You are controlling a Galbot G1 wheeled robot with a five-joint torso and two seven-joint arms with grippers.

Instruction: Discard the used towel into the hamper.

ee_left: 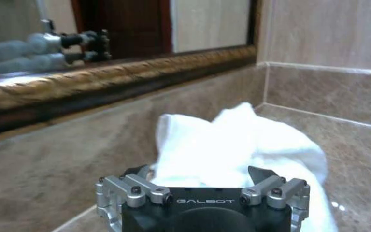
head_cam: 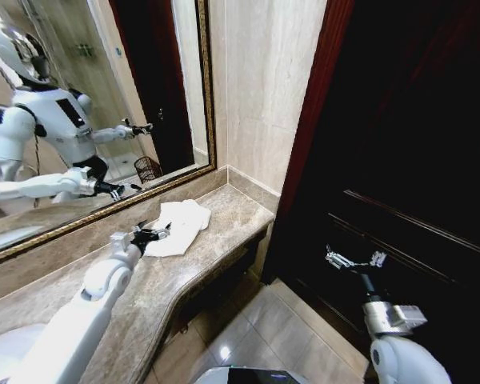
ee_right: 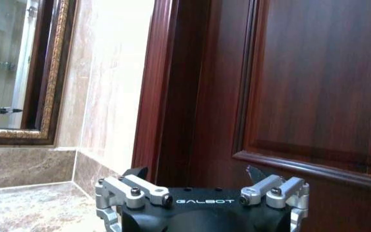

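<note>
On the polished brown marble desk [head_cam: 224,232], close to its far end by the wall corner, lies the crumpled white cloth towel [head_cam: 178,226], resting flat on the stone just below the gilt-framed wall mirror [head_cam: 206,96]. In the left wrist view the towel [ee_left: 237,145] sits heaped directly ahead of the gripper body, with the marble backsplash and the mirror frame [ee_left: 108,79] behind it.

The left gripper [head_cam: 154,234] hovers at the near edge of the towel, its jaws spread apart with nothing between them; whether the fingertips touch the cloth cannot be told. The left arm extends along the desk from the lower left.

The small reddish-brown wire hamper [head_cam: 147,169] appears as a reflection in the mirror, standing on the pale floor beside a dark doorway.

The right gripper [head_cam: 354,260] hangs well apart from the desk, out in front of the dark red-brown wooden door [head_cam: 400,160], jaws open and empty. The right wrist view faces that door's panelling [ee_right: 314,87] and its frame.
</note>
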